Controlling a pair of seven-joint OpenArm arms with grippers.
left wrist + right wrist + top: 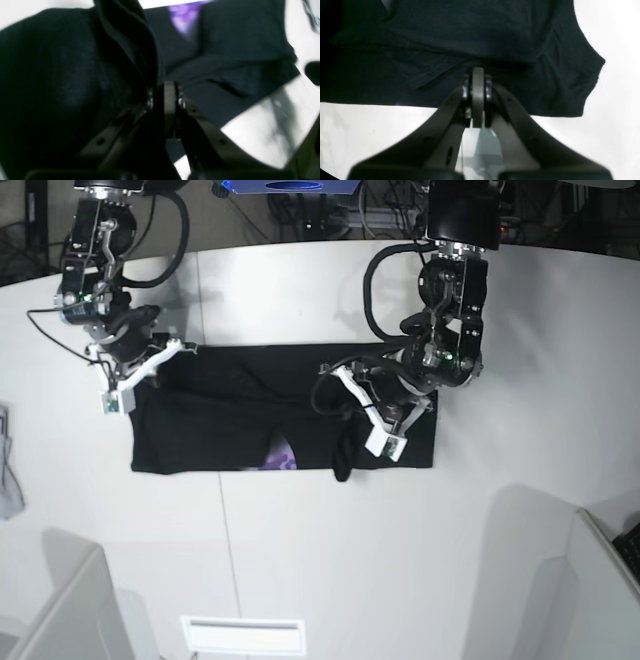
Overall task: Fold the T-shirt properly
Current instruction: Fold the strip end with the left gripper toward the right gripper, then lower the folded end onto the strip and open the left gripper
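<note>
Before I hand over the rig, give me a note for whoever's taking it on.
Left gripper: fingers closed on a raised fold of the black T-shirt.
Right gripper: fingers shut, holding nothing, over the shirt's other end.
Shirt: spread lengthwise on the white table, partly folded, a bit of purple print showing.
Left: finish the fold at the left gripper, then probably tidy the edges.

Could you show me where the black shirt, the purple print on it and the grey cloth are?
Black shirt [482, 32]: right wrist view, on the folded-over fabric.
Purple print [281, 456]: base view, on its visible patch.
Grey cloth [8, 480]: base view, on its lower part.
</note>
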